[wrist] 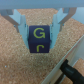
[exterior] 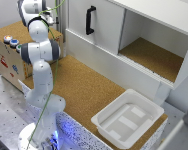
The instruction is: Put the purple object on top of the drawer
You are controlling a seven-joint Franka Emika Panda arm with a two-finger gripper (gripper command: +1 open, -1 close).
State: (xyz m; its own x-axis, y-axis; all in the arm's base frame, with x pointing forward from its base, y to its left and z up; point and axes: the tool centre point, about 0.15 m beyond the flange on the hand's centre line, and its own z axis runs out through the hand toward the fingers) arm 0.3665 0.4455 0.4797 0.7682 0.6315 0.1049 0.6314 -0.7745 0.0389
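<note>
In the wrist view the purple object (wrist: 39, 39), a dark purple block with yellow letters on it, sits between my two light-blue fingers (wrist: 20, 25). My gripper (wrist: 40, 46) is closed against its two sides, over a cork-brown surface (wrist: 15, 60). In the exterior view the gripper is near the top left behind the arm (exterior: 40, 50), and the block is hidden there. There is a large white cabinet with a black bar handle (exterior: 90, 20) and a cork-lined inside (exterior: 154, 57). Its white edge (wrist: 67, 57) and handle (wrist: 67, 69) also show in the wrist view.
A shallow white plastic tray (exterior: 128, 117) lies on the cork mat (exterior: 89, 90) at the exterior view's lower right. A brown box with coloured buttons (exterior: 9, 52) stands at the left, beside the arm. A green cable hangs along the arm.
</note>
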